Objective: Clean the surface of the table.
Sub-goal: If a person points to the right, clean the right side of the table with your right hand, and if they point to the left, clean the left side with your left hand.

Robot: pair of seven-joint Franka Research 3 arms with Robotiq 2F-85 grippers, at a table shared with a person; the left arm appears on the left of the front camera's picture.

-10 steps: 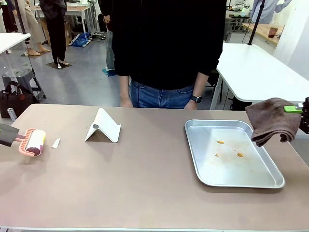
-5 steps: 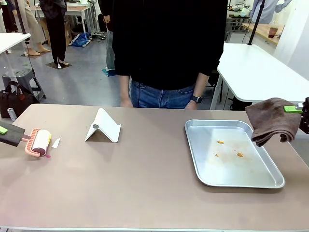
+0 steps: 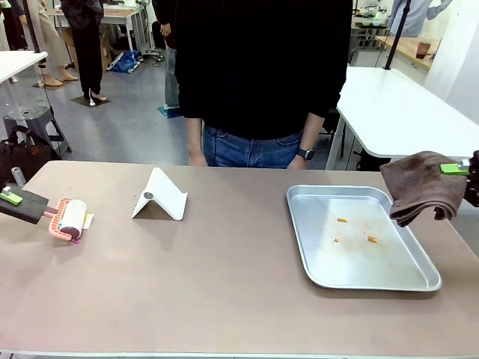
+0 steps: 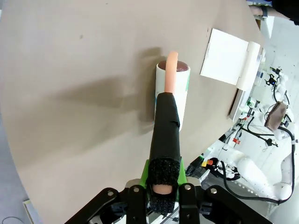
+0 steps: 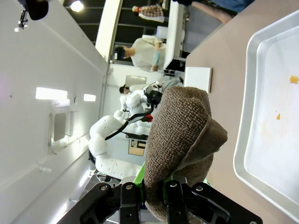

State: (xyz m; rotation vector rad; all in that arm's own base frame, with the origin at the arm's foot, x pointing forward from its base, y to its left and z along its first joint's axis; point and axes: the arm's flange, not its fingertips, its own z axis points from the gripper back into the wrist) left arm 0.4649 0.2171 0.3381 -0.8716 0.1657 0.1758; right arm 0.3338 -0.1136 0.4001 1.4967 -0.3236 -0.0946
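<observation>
1. Taupe-brown table [image 3: 224, 292] is stretching across my front view. My left gripper [image 3: 8, 197] is clamping the lint roller [image 3: 71, 219] by its handle, with the roll sitting on the top near the left edge. My right gripper [image 3: 458, 169] is pinching a brown cloth [image 3: 423, 185] above the right edge, beside the metal tray [image 3: 294, 224].
2. Left wrist: the jaws are squeezing the roller's black-wrapped handle, and the roll is lying on the table.
3. Right wrist: the jaws are gripping the bunched cloth tightly, with the table and tray lying beyond.

- tabletop [image 3: 224, 292]: smooth, matt taupe
- tray [image 3: 374, 262]: bare metal, dull satin sheen, small orange smears
- cloth [image 3: 419, 187]: brown, coarse looped weave
- lint roller [image 3: 67, 219]: smooth pink plastic frame, white paper roll, handle in rough black wrap
- stand [image 3: 159, 198]: white, smooth, matt
</observation>
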